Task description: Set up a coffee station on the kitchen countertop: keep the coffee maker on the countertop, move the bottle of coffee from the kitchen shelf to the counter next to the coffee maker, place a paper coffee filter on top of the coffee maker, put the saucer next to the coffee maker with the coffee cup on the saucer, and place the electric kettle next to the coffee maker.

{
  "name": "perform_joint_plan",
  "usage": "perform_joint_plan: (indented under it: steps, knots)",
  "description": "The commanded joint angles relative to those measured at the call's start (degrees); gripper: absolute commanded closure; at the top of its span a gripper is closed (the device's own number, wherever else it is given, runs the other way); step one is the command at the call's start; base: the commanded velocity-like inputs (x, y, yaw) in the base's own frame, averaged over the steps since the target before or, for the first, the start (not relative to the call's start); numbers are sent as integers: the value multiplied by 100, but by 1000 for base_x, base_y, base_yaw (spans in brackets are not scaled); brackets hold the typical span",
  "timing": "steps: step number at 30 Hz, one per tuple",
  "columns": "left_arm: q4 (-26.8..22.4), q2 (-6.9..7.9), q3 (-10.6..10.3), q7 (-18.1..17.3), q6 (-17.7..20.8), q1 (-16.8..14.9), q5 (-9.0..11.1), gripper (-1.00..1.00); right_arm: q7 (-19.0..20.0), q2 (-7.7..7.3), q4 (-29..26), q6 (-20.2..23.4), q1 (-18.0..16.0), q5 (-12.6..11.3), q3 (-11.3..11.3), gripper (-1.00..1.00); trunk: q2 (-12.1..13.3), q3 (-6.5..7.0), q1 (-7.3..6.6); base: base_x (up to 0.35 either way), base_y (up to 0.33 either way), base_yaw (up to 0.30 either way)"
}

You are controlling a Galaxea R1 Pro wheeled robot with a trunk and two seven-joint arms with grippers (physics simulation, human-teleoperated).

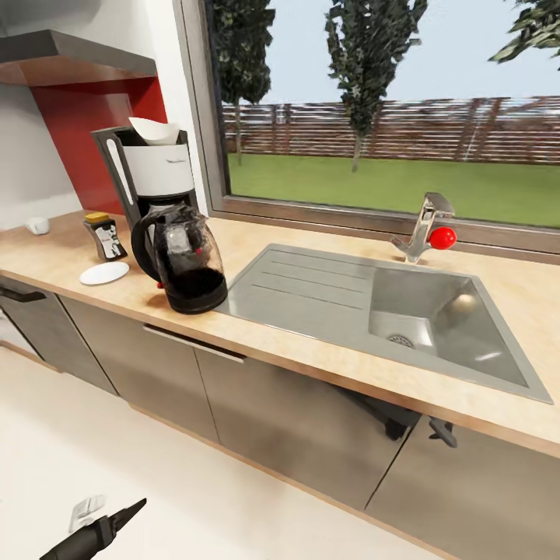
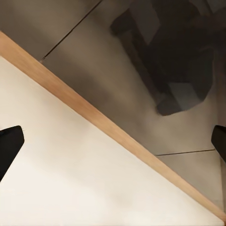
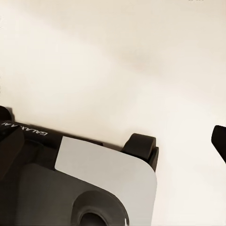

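Countertop (image 1: 70, 268) is mostly set from where I'm sitting. Coffee maker (image 1: 152, 175) stands at the back against the red wall, with the white paper filter (image 1: 154, 129) sitting on top of it. Electric kettle (image 1: 183, 260) is right in front of it, just beside the sink's (image 1: 311, 292) drainboard. Bottle of coffee (image 1: 105, 236) is left of the kettle, near the coffee maker, and the white saucer (image 1: 104, 273) lies bare just in front of the bottle. Coffee cup (image 1: 36, 225) is well apart from all that, way off at the counter's left end, so not on the saucer yet.

My left gripper (image 1: 117, 519) hangs low over the pale floor in the head view. In the left wrist view its fingertips (image 2: 9, 146) sit at opposite edges with a wide gap, so it's spread and holding nothing, looking at the cabinet (image 2: 117, 70) base. Right gripper (image 3: 113, 146) looks the same in its wrist view: fingers wide apart, nothing between them, pointed down at the robot's own base (image 3: 70, 188) and the floor.
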Motion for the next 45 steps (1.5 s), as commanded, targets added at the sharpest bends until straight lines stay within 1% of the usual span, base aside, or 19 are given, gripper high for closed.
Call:
perform_joint_plan:
  steps: [1, 9, 14, 20, 36, 45]
  knots:
    - [8, 0, 45, -10, -46, -5, -53, -100, 9, -5, -10, 44, 0, -59, 31, -100, -2, -5, 0, 0, 0, 201]
    - [8, 0, 45, -10, -46, -5, -53, -100, 9, 2, -9, 44, 0, -59, 37, -100, -2, -5, 0, 0, 1, 254]
    - [8, 0, 45, -10, -46, -4, -53, -100, 9, 1, -9, 44, 0, -57, 38, -100, -2, -5, 0, 65, 114, 237]
    - [8, 6, 45, -10, -44, 3, -53, -100, 9, 3, -9, 42, 0, -58, 37, -100, -2, -5, 0, 144, 253, 157]
    - [8, 14, 45, -10, -38, 26, -53, -100, 3, 4, -9, 53, 0, -53, 38, -100, -2, -5, 0, 172, 279, 264]
    - [8, 24, 45, -10, -37, 33, -53, -100, 5, 2, -9, 46, 0, -55, 35, -100, -2, -5, 0, 245, 264, 132]
